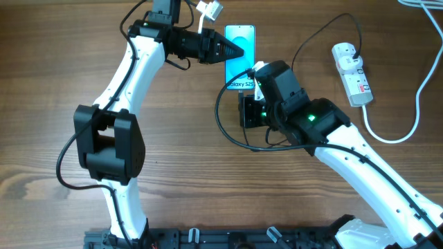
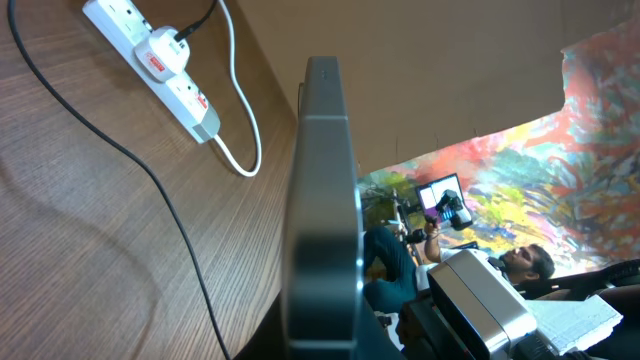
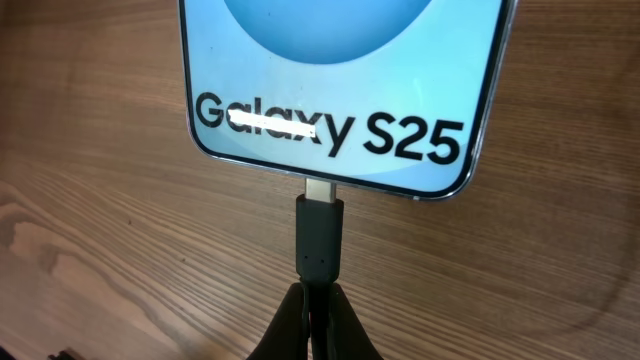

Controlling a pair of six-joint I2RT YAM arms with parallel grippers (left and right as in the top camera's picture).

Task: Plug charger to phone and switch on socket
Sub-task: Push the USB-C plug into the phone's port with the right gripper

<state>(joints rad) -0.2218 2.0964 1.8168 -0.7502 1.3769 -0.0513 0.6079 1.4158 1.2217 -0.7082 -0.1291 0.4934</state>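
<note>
The phone (image 1: 240, 43) is held up above the far middle of the table, teal screen up, "Galaxy S25" end toward the right arm. My left gripper (image 1: 234, 50) is shut on the phone's side; the left wrist view shows its dark edge (image 2: 322, 200) running up the middle. My right gripper (image 3: 320, 305) is shut on the charger's plug (image 3: 320, 238), whose tip is just at the port in the phone's (image 3: 340, 90) bottom edge. The black charger cable (image 1: 225, 128) loops under the right wrist (image 1: 253, 73) and runs to the white power strip (image 1: 351, 72), also in the left wrist view (image 2: 160, 65).
The strip's thick white cord (image 1: 415, 114) curls off to the right edge and shows in the left wrist view (image 2: 240, 110). The black charger cable (image 2: 150, 170) crosses the wood. The arms' bases line the near edge.
</note>
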